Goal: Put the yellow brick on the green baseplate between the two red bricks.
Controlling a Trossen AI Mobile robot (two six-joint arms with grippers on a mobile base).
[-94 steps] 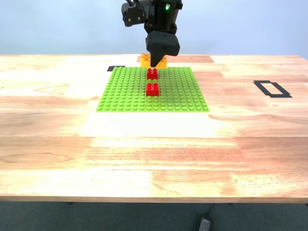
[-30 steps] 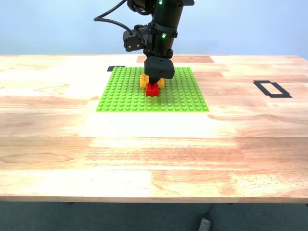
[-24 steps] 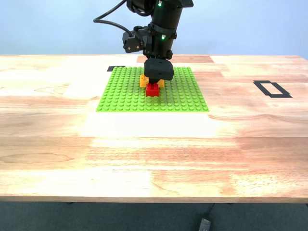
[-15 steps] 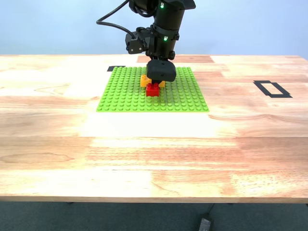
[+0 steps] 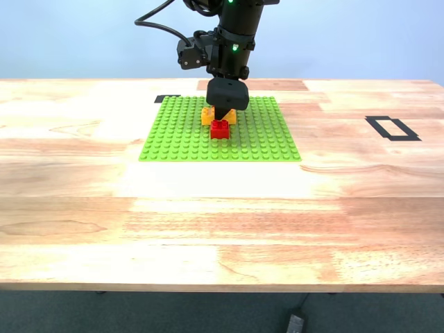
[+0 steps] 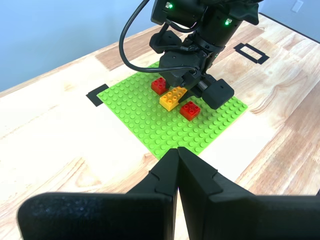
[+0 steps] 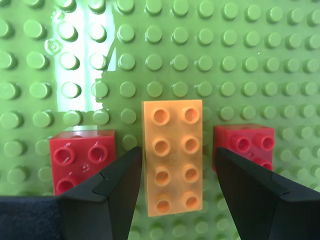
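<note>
The yellow brick [image 7: 172, 157] lies flat on the green baseplate [image 7: 240, 60], lengthwise between the two red bricks [image 7: 82, 157] [image 7: 245, 145]. My second gripper [image 7: 177, 155] hovers just over it, open, one finger on each long side and a small gap showing at one side. In the exterior view that gripper [image 5: 223, 115] hides the far red brick; the yellow brick [image 5: 207, 116] and the near red brick [image 5: 220, 129] show. My first gripper [image 6: 177, 150] is shut on nothing, held well away from the baseplate [image 6: 150, 125].
Black tape outlines mark the wooden table at the exterior view's right [image 5: 393, 128] and by the baseplate's far corner [image 5: 166, 98]. The second arm's black cable loops above the plate [image 6: 131, 35]. Bare wood stretches from the plate to the table's front edge.
Three seconds ago the yellow brick was beyond the plate's far edge at the gripper. It now sits between the red bricks, and the second gripper has risen slightly off it.
</note>
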